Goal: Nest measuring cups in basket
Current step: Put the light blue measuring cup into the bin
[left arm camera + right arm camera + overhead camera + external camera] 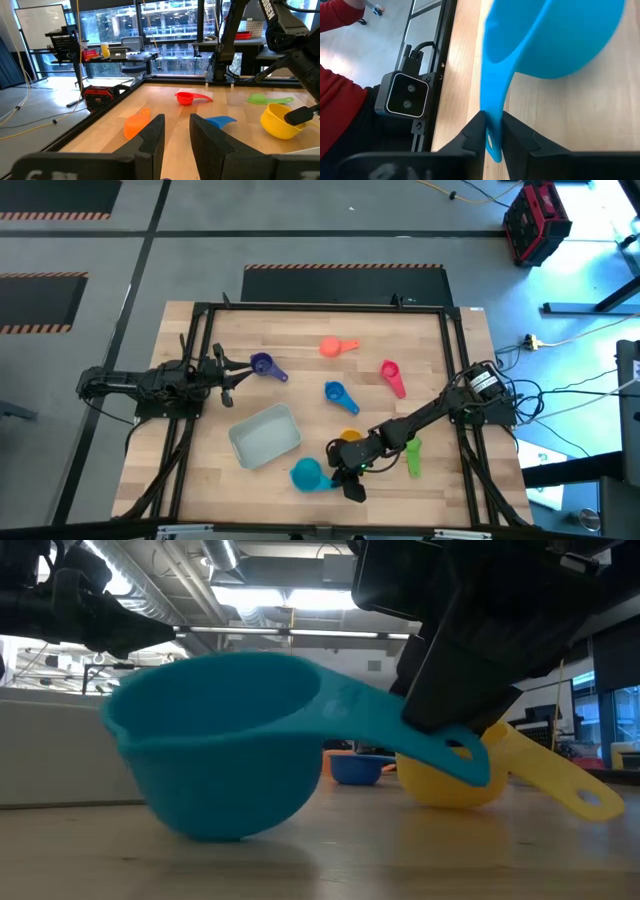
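Observation:
The teal measuring cup (307, 473) sits near the table's front edge, just near-right of the pale basket (265, 434). My right gripper (342, 477) is shut on its handle. The yellow cup (349, 437) lies close behind that gripper and the green cup (412, 457) to its right. Blue (335, 392), pink-red (392, 376) and coral-orange (336, 347) cups lie farther back. The purple cup (263, 364) lies just ahead of my left gripper (176, 135), which waits open and level at the table's left. My right gripper pinches the teal cup's handle (492, 122) between its two fingers, near the free end with the hanging hole. The fingers slant down from the table's right, roughly in line with the handle. The cup's bowl (215, 825) rests on the table.
The black frame rail (455, 380) runs around the tabletop. A small camera (402, 97) stands at the table's near edge, close to the teal cup. A person's red sleeve (335, 100) shows beyond that edge. Bare wood lies between the basket and the far cups.

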Robot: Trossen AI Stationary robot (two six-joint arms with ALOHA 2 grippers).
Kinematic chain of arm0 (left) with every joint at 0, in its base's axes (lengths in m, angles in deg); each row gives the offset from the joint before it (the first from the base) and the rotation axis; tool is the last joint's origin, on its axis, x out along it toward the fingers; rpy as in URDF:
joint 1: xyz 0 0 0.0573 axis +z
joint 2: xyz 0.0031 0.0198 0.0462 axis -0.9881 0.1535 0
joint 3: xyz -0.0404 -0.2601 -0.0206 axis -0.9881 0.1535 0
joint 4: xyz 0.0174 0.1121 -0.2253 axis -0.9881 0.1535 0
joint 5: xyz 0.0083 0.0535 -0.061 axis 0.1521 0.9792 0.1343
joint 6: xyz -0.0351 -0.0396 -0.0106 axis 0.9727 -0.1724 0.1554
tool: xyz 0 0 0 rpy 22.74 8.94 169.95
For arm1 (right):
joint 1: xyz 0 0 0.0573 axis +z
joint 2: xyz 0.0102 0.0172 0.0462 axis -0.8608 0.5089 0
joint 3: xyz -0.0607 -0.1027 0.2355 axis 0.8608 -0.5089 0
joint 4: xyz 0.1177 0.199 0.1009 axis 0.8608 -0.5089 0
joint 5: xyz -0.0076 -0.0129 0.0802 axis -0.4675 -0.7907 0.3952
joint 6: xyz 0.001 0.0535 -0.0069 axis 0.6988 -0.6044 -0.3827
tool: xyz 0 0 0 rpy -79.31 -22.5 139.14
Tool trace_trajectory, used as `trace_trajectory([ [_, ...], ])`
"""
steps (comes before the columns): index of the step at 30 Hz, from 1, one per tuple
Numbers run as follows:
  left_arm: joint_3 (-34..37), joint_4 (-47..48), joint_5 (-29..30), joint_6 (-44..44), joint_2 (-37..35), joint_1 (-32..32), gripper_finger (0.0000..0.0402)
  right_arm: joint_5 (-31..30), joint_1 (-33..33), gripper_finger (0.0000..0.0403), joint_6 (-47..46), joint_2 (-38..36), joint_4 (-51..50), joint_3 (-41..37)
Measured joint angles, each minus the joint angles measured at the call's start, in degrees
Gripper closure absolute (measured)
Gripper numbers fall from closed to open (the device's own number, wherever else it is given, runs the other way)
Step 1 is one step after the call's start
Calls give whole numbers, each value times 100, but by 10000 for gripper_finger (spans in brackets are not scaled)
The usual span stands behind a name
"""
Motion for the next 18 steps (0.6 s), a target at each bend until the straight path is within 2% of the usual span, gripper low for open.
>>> trace_trajectory([
  [6, 0, -2, 1, 0, 0, 0, 318, 0, 0, 391, 0, 0, 0, 0],
  [13, 0, 0, 1, -1, 0, 0, 318, 23, 0, 387, -15, -2, 2, 0],
  [18, 0, -1, 1, 0, -2, 0, 318, 261, -25, 388, -13, -4, -33, 147],
])
